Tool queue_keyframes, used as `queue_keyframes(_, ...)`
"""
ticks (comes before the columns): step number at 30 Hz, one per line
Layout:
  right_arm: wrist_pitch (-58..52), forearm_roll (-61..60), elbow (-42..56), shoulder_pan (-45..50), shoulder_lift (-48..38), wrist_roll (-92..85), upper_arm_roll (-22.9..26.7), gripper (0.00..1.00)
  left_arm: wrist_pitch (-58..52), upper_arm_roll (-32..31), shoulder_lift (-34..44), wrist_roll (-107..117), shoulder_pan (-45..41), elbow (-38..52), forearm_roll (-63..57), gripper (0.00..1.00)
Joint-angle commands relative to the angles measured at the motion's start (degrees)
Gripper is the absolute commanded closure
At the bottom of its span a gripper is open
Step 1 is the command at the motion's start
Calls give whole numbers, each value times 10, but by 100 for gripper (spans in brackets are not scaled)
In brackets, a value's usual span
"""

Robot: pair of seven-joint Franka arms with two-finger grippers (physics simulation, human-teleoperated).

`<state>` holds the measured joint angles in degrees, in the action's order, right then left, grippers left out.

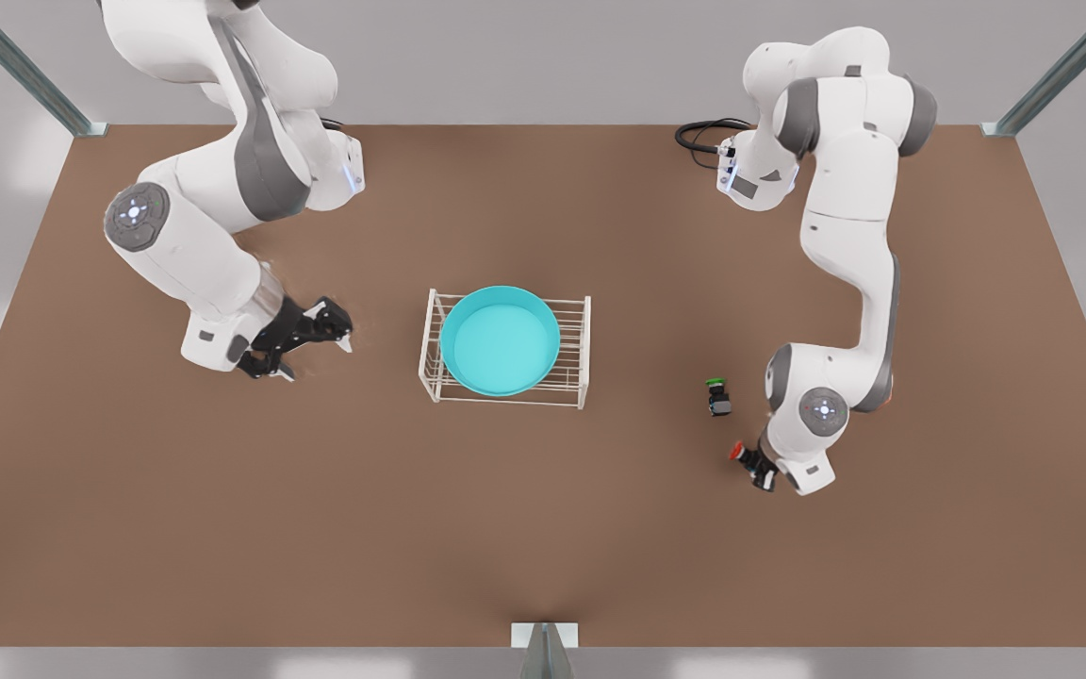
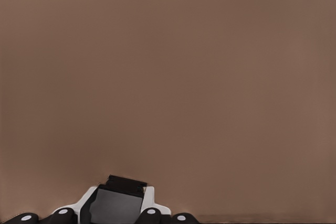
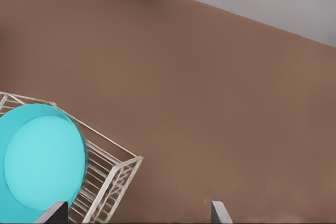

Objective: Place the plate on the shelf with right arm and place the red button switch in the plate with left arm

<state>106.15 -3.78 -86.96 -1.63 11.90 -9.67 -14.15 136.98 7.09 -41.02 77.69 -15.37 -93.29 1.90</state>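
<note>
The plate (image 1: 500, 339) is sitting on the top tier of the shelf (image 1: 581, 351), which is standing mid tabletop (image 1: 543, 528); nothing is lying in the plate. It's a round turquoise dish w/ raised rim and paler flat centre, covering most of the rack's white wire bars. The right gripper (image 1: 303, 344) is hanging beside the shelf, on the front view's left, fingers spread w/ nothing between them. On the shelf's other side, well apart, the left gripper (image 1: 756, 468) is pinching the red button switch (image 1: 743, 454), red cap on a dark blocky body. 1 green-capped switch (image 1: 718, 396) is standing on the tabletop between shelf and that arm.
</note>
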Motion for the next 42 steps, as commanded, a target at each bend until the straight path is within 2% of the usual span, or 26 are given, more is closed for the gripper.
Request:
queue_keyframes(1,-116,99,61,-17,43,19,72,0,-64,-1,16,-24,-5,14,-2,54)
queue_keyframes(2,-151,98,63,1,49,18,111,0,-73,-3,28,-23,-17,21,1,54)
queue_keyframes(3,-154,96,70,2,49,28,121,0,-83,-2,34,-15,-41,29,7,54)
queue_keyframes(6,-148,76,70,9,53,97,117,0,-119,-7,62,61,-102,75,82,54)
queue_keyframes(8,-147,78,70,18,59,139,115,0,-144,-10,95,134,-135,102,173,54)
queue_keyframes(10,-145,77,72,18,63,141,117,0,-199,-29,123,208,-145,134,174,54)
queue_keyframes(13,-144,77,76,18,71,141,115,0,-168,-28,124,307,-244,142,170,54)
queue_keyframes(16,-134,77,75,18,74,141,114,0,-142,-27,117,339,-302,136,162,55)
queue_keyframes(20,-134,77,75,18,75,141,114,0,-24,-27,84,369,-309,131,163,55)
queue_keyframes(21,-134,77,75,18,74,141,114,0,-22,-26,67,367,-315,128,150,55)
queue_keyframes(29,-134,77,75,18,75,141,114,0,-29,-26,72,337,-333,82,108,54)
queue_keyframes(30,-134,77,75,18,74,141,114,0,-32,-25,77,329,-333,82,108,0)
queue_keyframes(34,-134,77,75,18,75,141,114,0,-41,-24,82,328,-333,83,108,0)
queue_keyframes(35,-134,77,75,18,75,141,114,0,-87,-22,95,306,-331,87,101,0)
queue_keyframes(36,-134,77,75,18,74,141,114,0,-241,2,143,171,-322,91,93,0)
queue_keyframes(37,-134,77,75,18,75,141,114,0,-403,56,184,-76,-322,92,68,0)
queue_keyframes(38,-135,77,75,18,75,141,114,0,-488,111,206,-308,-313,89,53,0)
queue_keyframes(39,-134,77,75,18,75,141,114,0,-526,165,206,-470,-312,85,45,0)
queue_keyframes(40,-135,77,75,18,75,141,114,0,-551,209,212,-662,-311,82,-12,0)
queue_keyframes(41,-134,77,75,18,75,141,114,0,-545,297,217,-836,-283,78,54,0)
queue_keyframes(42,-134,77,75,17,75,141,114,0,-519,353,210,-949,-181,47,203,0)
